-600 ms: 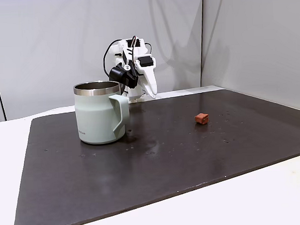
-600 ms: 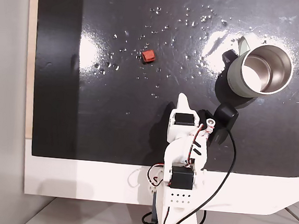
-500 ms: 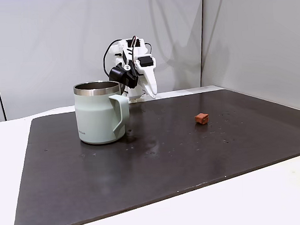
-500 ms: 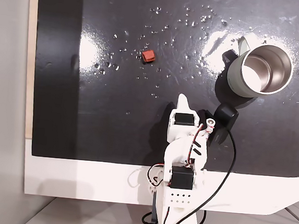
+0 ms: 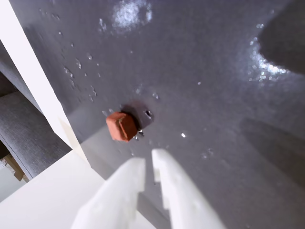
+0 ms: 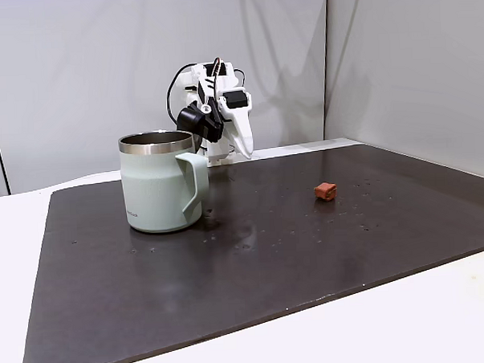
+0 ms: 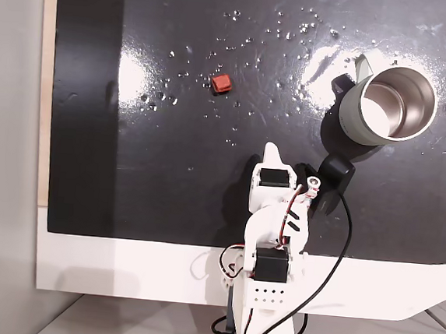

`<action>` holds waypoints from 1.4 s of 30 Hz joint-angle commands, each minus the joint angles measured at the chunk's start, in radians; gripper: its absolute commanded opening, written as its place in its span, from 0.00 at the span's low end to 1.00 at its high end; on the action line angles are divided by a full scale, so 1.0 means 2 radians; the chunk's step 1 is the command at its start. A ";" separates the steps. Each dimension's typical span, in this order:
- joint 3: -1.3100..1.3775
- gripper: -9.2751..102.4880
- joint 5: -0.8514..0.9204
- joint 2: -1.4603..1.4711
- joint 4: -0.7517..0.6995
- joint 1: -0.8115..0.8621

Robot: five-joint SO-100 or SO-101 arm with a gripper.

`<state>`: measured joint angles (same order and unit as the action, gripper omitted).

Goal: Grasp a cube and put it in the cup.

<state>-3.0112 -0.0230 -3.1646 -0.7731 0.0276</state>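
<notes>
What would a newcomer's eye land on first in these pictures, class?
Probably the cup, the biggest thing on the dark mat, standing upright at its left in this fixed view with its steel mouth open. Next comes the tiny cube, alone on the mat well to the right of the cup. In the wrist view the white gripper points at it from just below, nearly closed, holding nothing.
</notes>
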 commanded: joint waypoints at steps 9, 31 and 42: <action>0.044 0.08 0.017 -0.007 -0.005 0.002; 0.503 0.08 -0.061 0.430 -0.092 -0.059; 0.639 0.08 -0.104 0.576 -0.152 -0.094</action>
<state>-1.8484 -0.2178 -2.0479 -1.0523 -0.1534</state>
